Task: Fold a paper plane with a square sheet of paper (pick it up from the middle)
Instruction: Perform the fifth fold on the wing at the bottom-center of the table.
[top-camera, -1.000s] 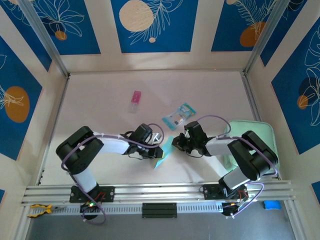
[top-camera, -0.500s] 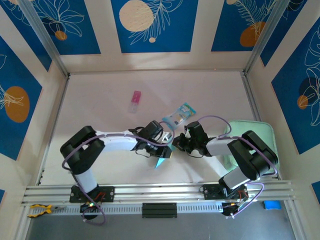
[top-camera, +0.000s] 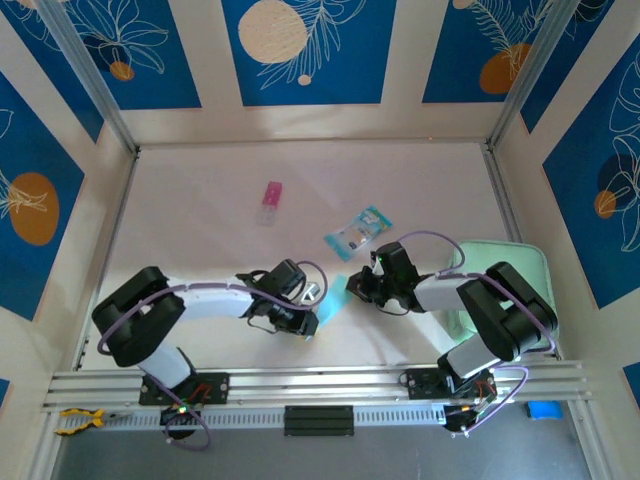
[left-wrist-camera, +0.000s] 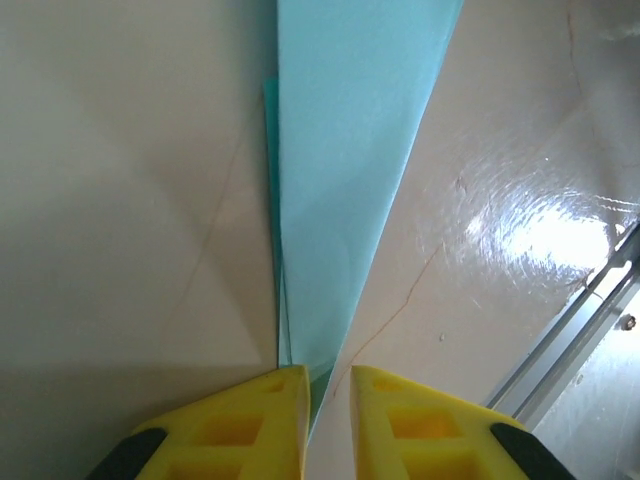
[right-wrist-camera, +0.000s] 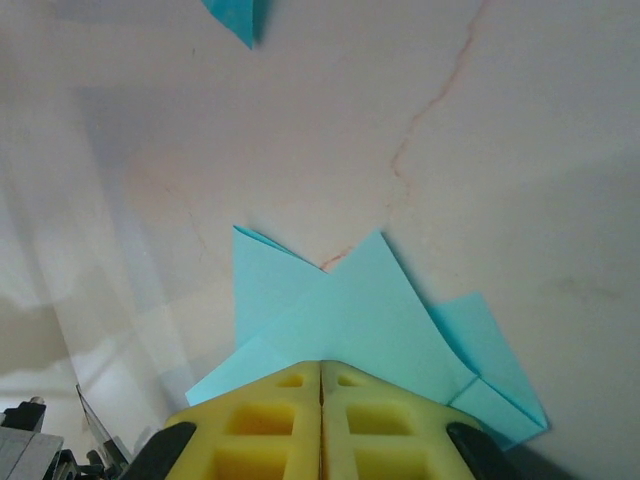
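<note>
At the near side of the pale surface (top-camera: 200, 230) the two arms reach inward toward each other. Their claws come in from either side of a folded piece of light-blue paper (top-camera: 331, 301) that lies flat a little way in from the rail. The left claw (left-wrist-camera: 328, 385) sits at the paper's narrow end. Its yellow fingers (left-wrist-camera: 285, 395) stand a little apart, and the long pointed tip of the paper runs down into the slit between them, close against the left one (the gap looks wider than the thin paper, so nothing seems pinched). From there the paper widens away as a slim wedge, with a darker layer showing along its left edge. The right claw (right-wrist-camera: 320, 372) is at the paper's other end, its two yellow fingers pressed together with no gap. Their tips are over the paper, whose pointed flaps fan out flat beyond them; whether the tips press on it I cannot tell. To the right of that arm lies a pale mint-green pad (top-camera: 525, 258). Farther back, a teal-and-clear packet (top-camera: 358, 232) lies near the right claw. Farther still and to the left, a small pink thing (top-camera: 271, 203) lies by itself.
</note>
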